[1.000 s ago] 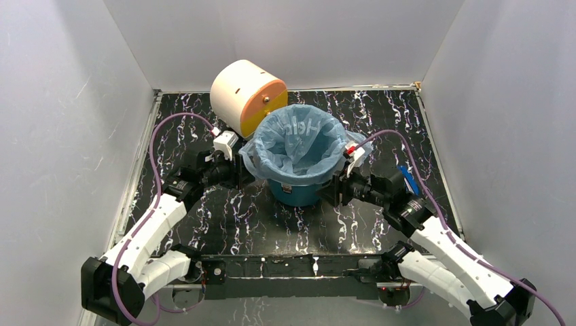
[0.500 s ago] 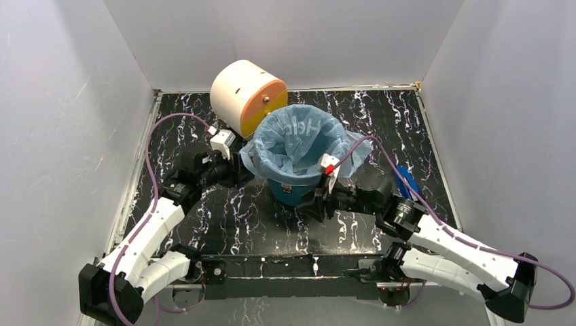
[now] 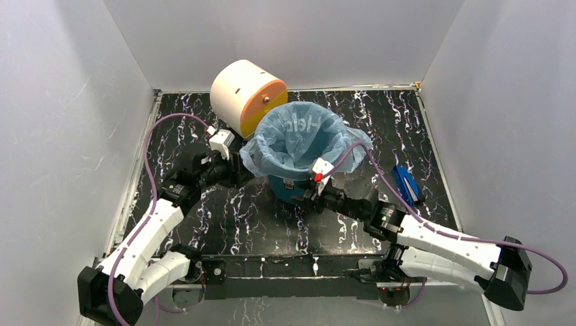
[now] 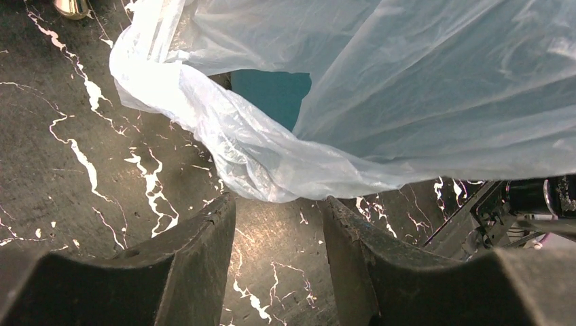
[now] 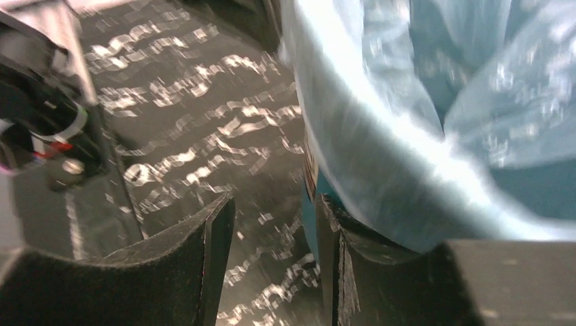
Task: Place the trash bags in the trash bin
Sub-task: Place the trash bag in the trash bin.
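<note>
Pale blue bag [image 3: 299,139] lines the teal bin [image 3: 285,189], its rim draped over (white lettering inside). L gripper [image 3: 239,175] at bin's 9 o'clock, R gripper [image 3: 308,201] at 6. Cream-orange drum [image 3: 246,95] at 11, blue flat obj [image 3: 406,183] at 3.

Your trash bag [image 3: 299,142] is thin, crinkly, glossy translucent plastic; the trash bin [image 3: 282,192] is smooth teal plastic; the bench [image 3: 238,224] looks polished, black, white-veined.

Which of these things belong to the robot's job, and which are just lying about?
Part of the job: pale blue trash bag; teal trash bin.
Just lying about: cream and orange drum-shaped box; small dark blue flat object.
</note>
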### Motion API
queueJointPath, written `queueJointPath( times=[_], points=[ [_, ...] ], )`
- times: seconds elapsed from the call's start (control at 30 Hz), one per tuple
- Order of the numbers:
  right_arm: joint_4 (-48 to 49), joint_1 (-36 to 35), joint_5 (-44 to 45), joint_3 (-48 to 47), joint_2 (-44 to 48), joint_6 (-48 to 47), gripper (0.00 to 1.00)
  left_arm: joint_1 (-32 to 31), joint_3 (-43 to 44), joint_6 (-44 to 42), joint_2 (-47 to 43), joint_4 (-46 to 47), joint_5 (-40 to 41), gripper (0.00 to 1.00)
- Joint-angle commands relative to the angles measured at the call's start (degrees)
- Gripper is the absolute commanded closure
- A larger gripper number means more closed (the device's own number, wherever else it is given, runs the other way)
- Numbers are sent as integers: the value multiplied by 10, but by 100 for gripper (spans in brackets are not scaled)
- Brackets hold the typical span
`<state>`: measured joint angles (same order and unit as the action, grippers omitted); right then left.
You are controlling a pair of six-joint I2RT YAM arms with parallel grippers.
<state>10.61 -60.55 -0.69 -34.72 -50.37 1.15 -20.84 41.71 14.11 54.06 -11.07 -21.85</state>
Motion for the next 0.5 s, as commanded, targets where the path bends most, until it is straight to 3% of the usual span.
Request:
queueJointPath(
  times=[0.0, 0.17, 0.47],
  points=[
    [58, 0, 95, 57, 27, -44, 43, -1, 1, -8, -4, -3, 0, 51],
    [18, -1, 81, 58, 35, -30, 42, -1, 7, -9, 8, -3, -3, 51],
    [1, -7, -46, -7, 72, 30, 43, -1, 7, -4, -10, -6, 5, 51]
  ],
)
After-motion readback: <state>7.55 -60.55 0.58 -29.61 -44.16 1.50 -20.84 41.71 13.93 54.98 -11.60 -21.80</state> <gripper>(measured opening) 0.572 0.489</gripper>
